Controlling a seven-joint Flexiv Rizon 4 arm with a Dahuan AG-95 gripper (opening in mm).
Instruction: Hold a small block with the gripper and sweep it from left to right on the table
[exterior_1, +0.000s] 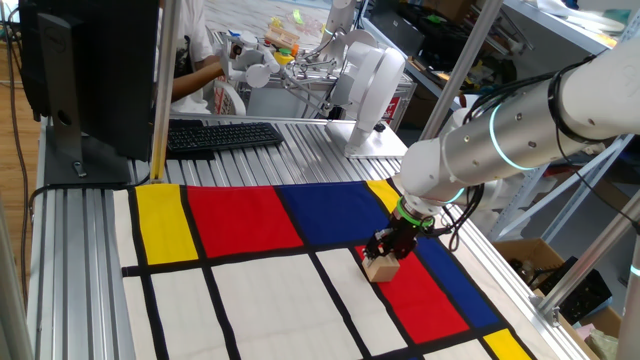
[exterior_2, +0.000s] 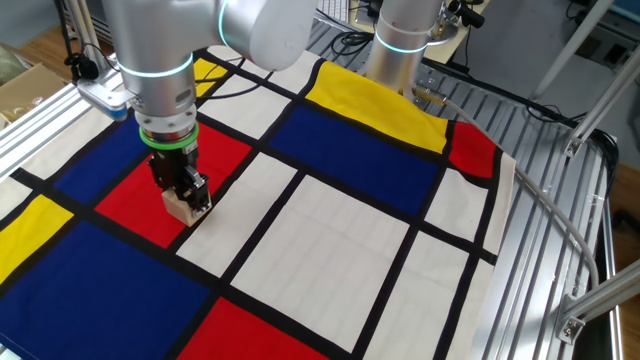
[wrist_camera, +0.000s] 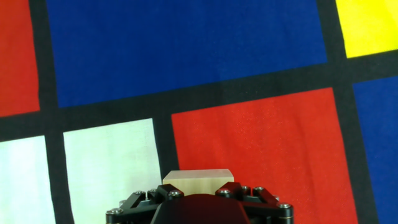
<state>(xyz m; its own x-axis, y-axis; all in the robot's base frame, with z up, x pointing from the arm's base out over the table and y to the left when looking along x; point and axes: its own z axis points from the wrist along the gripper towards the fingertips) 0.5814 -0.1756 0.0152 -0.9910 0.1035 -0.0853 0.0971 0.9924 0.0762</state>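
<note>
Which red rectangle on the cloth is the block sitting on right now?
The red rectangle directly under the hand, bordered by blue panels. The small block rests at its edge beside a white panel; the other red rectangles lie away from it.

Open cloth all around the small block

Taking the small block (exterior_1: 381, 268) as landmark: the table (exterior_2: 330, 230) cloth lies flat and bare on every side of it. The only things standing are well beyond it, past the cloth's far edge: a keyboard (exterior_1: 222, 135), a monitor (exterior_1: 95, 70) and a white device (exterior_1: 372, 85).
</note>
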